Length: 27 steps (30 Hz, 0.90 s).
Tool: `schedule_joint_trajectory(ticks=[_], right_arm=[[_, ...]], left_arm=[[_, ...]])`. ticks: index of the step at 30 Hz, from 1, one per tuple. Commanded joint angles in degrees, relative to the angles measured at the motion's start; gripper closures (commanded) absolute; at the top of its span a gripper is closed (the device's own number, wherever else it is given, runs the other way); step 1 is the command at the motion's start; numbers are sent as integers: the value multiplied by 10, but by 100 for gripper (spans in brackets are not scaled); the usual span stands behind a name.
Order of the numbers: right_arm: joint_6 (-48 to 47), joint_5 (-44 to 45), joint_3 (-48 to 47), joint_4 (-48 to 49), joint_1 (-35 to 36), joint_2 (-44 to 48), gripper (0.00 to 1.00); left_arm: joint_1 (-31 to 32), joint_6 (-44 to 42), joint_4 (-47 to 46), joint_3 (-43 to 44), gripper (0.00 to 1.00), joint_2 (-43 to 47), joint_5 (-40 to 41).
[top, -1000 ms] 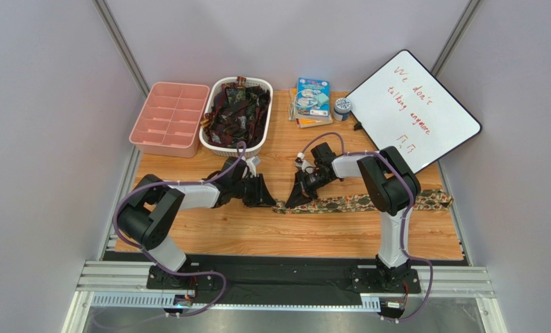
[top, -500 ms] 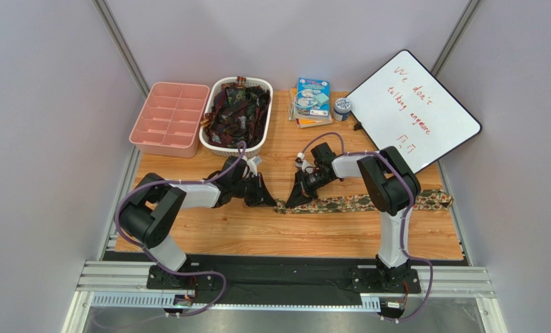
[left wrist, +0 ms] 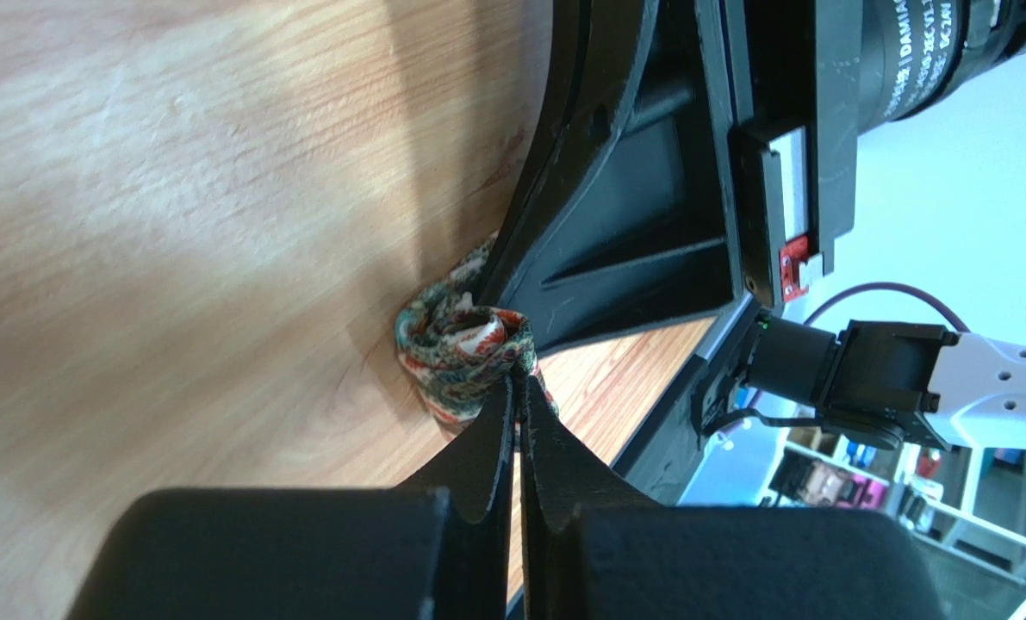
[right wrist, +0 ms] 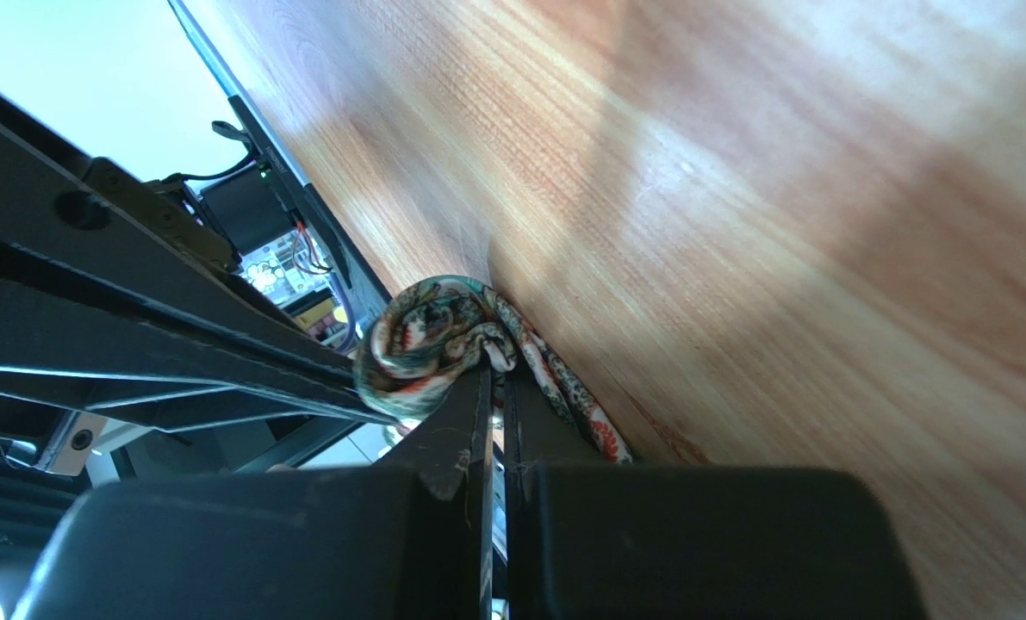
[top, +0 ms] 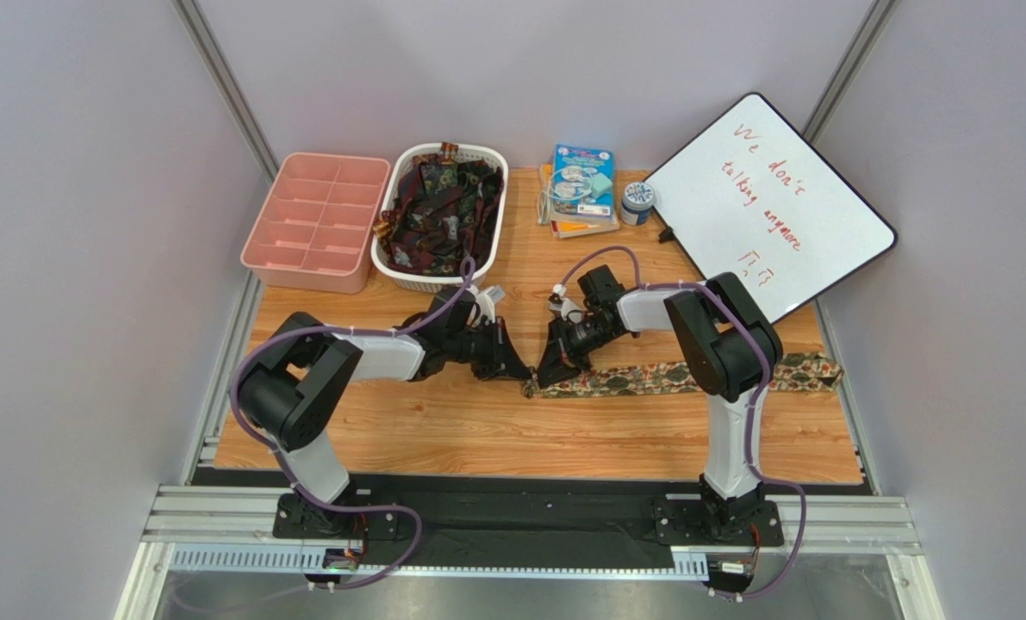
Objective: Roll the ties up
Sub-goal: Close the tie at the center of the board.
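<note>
On a wooden table (top: 544, 439), a green and tan patterned tie (top: 686, 376) lies stretched out to the right. Its left end is wound into a small coil (left wrist: 460, 351) near the middle. The left hand (top: 515, 368) and right hand (top: 548, 371) meet there, both pinched shut on the coil. Dark ties (top: 443, 207) fill a white basket (top: 399, 268) at the back, left of centre.

The overhead view was bright, even and sharp; in both wrist views pale glare bands crossed the surface (right wrist: 803, 194) (near foreground dark, soft).
</note>
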<state>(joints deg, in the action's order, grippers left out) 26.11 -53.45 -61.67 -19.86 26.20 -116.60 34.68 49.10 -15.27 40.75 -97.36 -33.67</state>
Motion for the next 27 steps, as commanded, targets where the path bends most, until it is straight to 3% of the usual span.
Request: schedule_joint_trajectory(ticks=[1, 11, 18, 27], right_arm=[[-20, 96, 3, 15, 11, -7, 100], [-21, 102, -6, -8, 11, 21, 99], [18, 63, 17, 29, -1, 44, 83], [47, 29, 40, 47, -29, 62, 70]], left_arm=[[14, 0, -14, 33, 100, -38, 3], [18, -96, 150, 79, 100, -75, 68], [19, -113, 184, 73, 100, -64, 91], [19, -119, 196, 79, 100, -62, 102]])
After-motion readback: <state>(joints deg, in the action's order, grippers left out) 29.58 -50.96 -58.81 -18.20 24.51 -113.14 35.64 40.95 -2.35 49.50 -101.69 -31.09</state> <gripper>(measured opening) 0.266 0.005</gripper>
